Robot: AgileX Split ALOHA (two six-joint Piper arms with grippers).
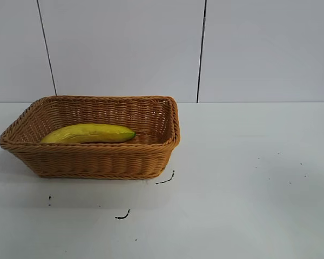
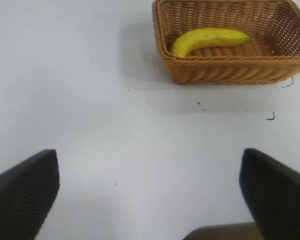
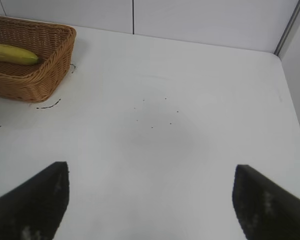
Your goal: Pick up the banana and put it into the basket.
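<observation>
The yellow banana (image 1: 89, 133) lies flat inside the tan wicker basket (image 1: 92, 162) at the table's left, its dark greenish tip towards the basket's right wall. It also shows in the left wrist view (image 2: 210, 39) inside the basket (image 2: 230, 72), and in the right wrist view (image 3: 12, 53) inside the basket (image 3: 37, 85). My left gripper (image 2: 150, 172) is open and empty, well back from the basket over bare table. My right gripper (image 3: 151, 187) is open and empty, far to the basket's side. Neither arm shows in the exterior view.
The white table (image 1: 248, 178) carries small black marks (image 1: 122, 216) just in front of the basket and a few specks at the right. A pale panelled wall (image 1: 124, 48) stands behind the table. The table's far corner meets the wall in the right wrist view (image 3: 277, 55).
</observation>
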